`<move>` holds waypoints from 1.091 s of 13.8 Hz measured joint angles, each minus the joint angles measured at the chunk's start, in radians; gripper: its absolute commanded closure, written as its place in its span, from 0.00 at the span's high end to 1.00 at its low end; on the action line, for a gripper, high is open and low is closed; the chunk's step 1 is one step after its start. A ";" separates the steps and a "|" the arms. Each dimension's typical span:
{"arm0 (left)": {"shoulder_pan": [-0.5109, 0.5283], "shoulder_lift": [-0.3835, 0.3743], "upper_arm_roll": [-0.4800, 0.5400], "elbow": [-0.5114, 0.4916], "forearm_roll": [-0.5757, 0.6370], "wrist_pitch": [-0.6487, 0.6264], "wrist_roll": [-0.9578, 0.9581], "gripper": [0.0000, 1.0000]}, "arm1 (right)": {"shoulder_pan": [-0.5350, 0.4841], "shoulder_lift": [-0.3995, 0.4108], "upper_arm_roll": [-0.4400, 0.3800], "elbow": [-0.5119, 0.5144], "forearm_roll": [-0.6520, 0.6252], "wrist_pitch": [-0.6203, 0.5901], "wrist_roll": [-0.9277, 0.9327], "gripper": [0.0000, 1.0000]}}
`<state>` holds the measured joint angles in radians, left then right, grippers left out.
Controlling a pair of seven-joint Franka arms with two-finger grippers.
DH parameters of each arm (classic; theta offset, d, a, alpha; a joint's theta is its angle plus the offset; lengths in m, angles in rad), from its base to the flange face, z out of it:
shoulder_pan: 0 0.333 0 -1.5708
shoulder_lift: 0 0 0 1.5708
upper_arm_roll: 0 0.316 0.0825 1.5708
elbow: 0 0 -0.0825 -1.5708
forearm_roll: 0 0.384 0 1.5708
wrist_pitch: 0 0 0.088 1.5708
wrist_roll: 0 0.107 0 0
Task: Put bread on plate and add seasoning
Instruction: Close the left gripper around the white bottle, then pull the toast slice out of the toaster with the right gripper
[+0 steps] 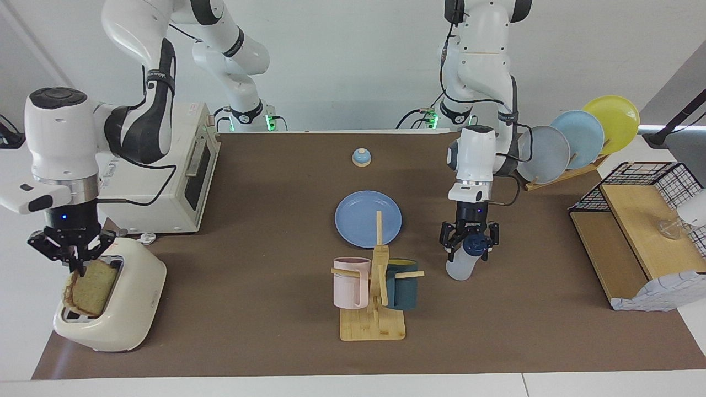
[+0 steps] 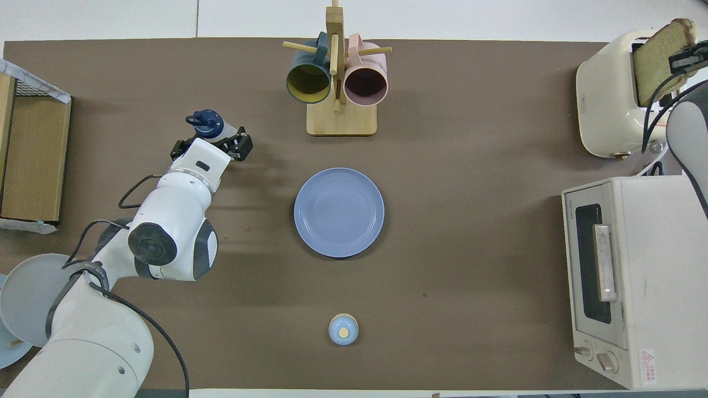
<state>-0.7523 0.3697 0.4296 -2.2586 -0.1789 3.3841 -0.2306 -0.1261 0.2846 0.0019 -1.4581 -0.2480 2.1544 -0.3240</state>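
While both arms are busy, risk sits at each end of the table.

Facing view: right gripper (image 1: 74, 262) is clenched on the top edge of the bread (image 1: 91, 287), which stands tilted and mostly out of the toaster (image 1: 113, 306) slot at the right arm's end. The pinch is only on the crust edge, so the slice could tear or swing out on the way over, and a lower corner could snag the slot and drag the toaster. Left gripper (image 1: 469, 241) is down around the neck of the seasoning (image 1: 462, 261), fingers spread, nothing grasped. The bottle stands on the table, farther from the robots than the plate (image 1: 368, 218), toward the left arm's end, near the mug rack (image 1: 376, 286). It looks light and slightly leaning, so an off-centre close could tip it or squeeze it out sideways. The plate has nothing on it.

Overhead view: bread (image 2: 656, 59) shows over the toaster (image 2: 608, 91), right gripper (image 2: 686, 55) at its edge. Left gripper (image 2: 213, 143) covers part of the bottle body, the seasoning (image 2: 208, 122) cap and some of the white body show. Plate (image 2: 338, 212) is mid-table. Both arms head to it next, so bad timing means a clash over it.
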 measured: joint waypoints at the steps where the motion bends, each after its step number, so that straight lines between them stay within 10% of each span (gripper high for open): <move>1: 0.000 0.000 0.000 0.001 0.000 0.000 0.000 0.91 | 0.018 -0.030 0.010 0.013 0.000 -0.062 0.000 0.00; 6: -0.001 0.003 0.000 0.001 0.000 0.000 -0.001 0.60 | 0.218 -0.162 0.028 0.015 0.002 -0.333 0.107 0.00; 9: -0.002 0.006 0.000 0.001 0.000 0.000 -0.001 0.00 | 0.361 -0.174 0.035 -0.025 0.011 -0.351 0.298 0.00; 15: -0.003 0.005 0.000 0.003 0.000 0.000 -0.001 0.00 | 0.522 -0.211 0.044 -0.202 0.225 -0.162 0.616 0.00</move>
<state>-0.7554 0.3744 0.4300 -2.2552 -0.1792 3.3838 -0.2313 0.3963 0.0737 0.0460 -1.6596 -0.0227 1.9926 0.2923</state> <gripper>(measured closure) 0.537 0.930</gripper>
